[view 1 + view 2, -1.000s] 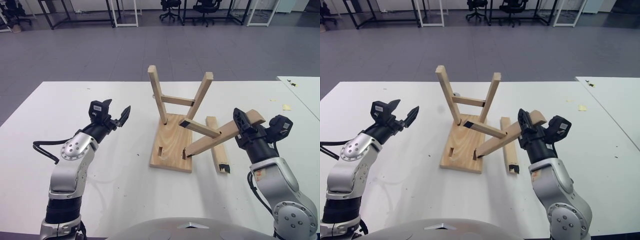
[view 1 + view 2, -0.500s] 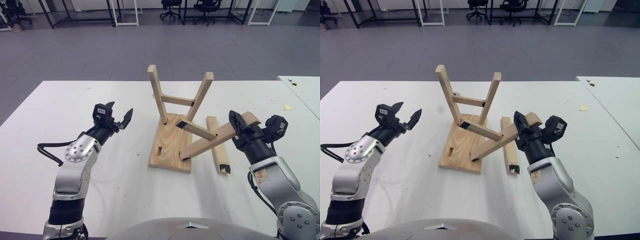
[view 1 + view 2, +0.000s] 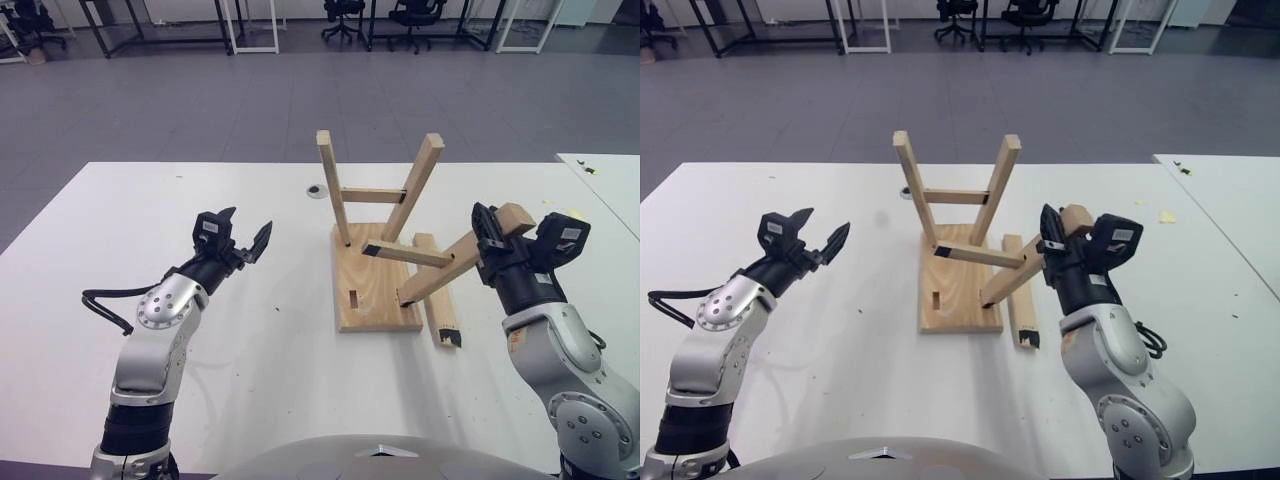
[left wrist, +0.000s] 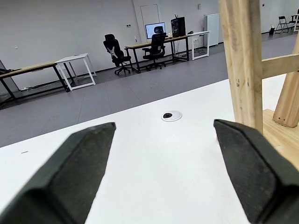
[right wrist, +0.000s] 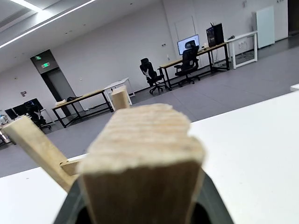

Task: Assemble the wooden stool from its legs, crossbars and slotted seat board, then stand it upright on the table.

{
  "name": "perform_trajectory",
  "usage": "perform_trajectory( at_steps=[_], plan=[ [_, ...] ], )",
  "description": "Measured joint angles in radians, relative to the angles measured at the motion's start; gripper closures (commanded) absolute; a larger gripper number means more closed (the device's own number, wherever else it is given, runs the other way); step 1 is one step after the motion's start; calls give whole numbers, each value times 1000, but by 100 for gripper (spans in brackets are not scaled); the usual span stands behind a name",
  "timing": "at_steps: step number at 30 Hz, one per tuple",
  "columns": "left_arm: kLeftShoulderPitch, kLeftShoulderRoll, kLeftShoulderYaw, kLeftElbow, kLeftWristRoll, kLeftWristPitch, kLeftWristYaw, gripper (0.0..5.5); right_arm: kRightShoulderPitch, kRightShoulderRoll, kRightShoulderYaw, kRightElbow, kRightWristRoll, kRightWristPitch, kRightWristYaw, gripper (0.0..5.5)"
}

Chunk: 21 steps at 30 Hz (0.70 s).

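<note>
The slotted seat board [image 3: 368, 308] lies flat mid-table. Two legs [image 3: 333, 190] joined by a crossbar [image 3: 372, 196] stand up from its far end. My right gripper [image 3: 489, 247] is shut on the top of a third leg [image 3: 450, 270], which slants down to the board's right front corner and carries a crossbar [image 3: 405, 254] pointing left. In the right wrist view that leg's end grain [image 5: 142, 149] sits between the jaws. A loose leg [image 3: 438, 305] lies on the table right of the board. My left gripper [image 3: 242, 240] is open, empty, hovering left of the board; one standing leg [image 4: 240, 60] rises beyond its fingertips [image 4: 88, 154].
A round cable grommet [image 3: 320, 190] sits in the white table [image 3: 150, 210] behind the board. A second table [image 3: 610, 190] stands to the right across a gap. Bare tabletop lies in front of and left of the board.
The seat board with its standing legs has slid right and turned, uncovering the grommet. My right gripper turned with the slanted leg. My left gripper stayed almost in place.
</note>
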Motion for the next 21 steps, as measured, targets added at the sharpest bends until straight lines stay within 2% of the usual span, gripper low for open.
perform_trajectory(
  at_steps=[4, 9, 18, 20, 21],
  plan=[
    [0, -5, -1, -5, 6, 3, 0, 163, 9, -9, 92, 7, -139, 18, 55, 447],
    [0, -12, -8, -10, 8, 5, 1, 163, 10, -7, 121, 16, -183, 40, 60, 447],
    [1, -34, -29, -18, 17, 18, 22, 163, -135, 9, 50, 79, -190, 113, 128, 447],
    [-1, -34, -29, -18, 19, 18, 22, 163, -168, 9, 45, 76, -211, 120, 144, 385],
    [-1, -34, -30, -16, 20, 17, 23, 163, -199, 11, 37, 67, -219, 117, 145, 371]
  ],
)
